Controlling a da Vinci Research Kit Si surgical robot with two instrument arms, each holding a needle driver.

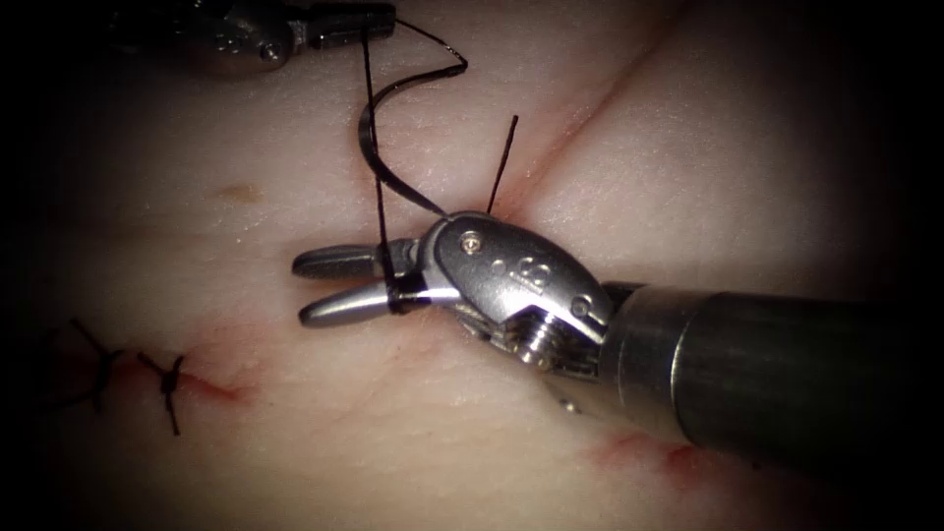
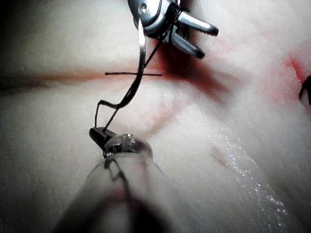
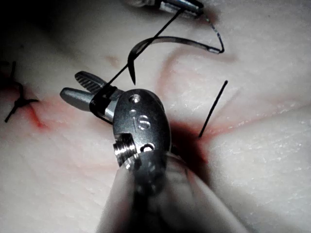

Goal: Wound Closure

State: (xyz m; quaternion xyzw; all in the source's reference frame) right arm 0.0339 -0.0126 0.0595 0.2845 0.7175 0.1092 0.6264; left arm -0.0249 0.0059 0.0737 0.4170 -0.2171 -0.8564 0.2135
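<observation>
Left tool [image 1: 379,22] grips thread [image 1: 374,128]; right tool [image 1: 344,285], half-open, wrapped by thread; needle [image 1: 393,138] hangs free.

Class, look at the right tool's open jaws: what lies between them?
Between the right tool's open jaws, thread wraps near their base and runs up to the left tool. The hanging needle's tip is visible close to the tool's wrist.

A surgical practice bench — pale tissue [image 1: 688,147] with stitched knots [image 1: 169,379] under endoscope light.
</observation>
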